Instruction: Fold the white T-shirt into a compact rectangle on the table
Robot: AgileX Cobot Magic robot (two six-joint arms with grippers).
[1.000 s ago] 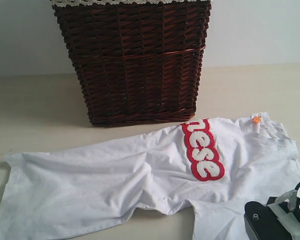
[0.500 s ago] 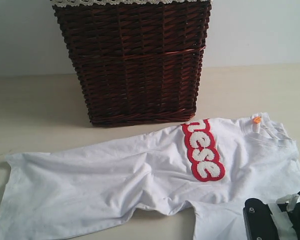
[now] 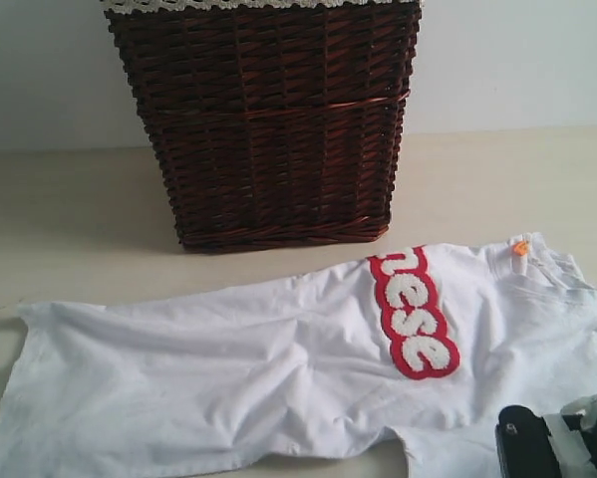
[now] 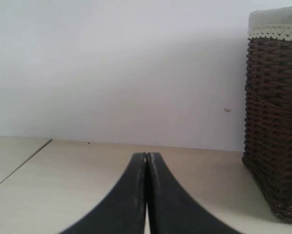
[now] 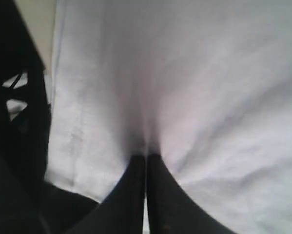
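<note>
basket (image 3: 263, 119) lace-lined, contents hidden; white t-shirt (image 3: 228, 378) on table (image 3: 59, 229) beside it

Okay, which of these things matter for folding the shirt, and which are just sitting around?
For the job:
- white T-shirt
- table it lies on
- right gripper, shut on the shirt's cloth

Just around:
- wicker basket, standing beyond the shirt
- left gripper, shut, holding nothing
</note>
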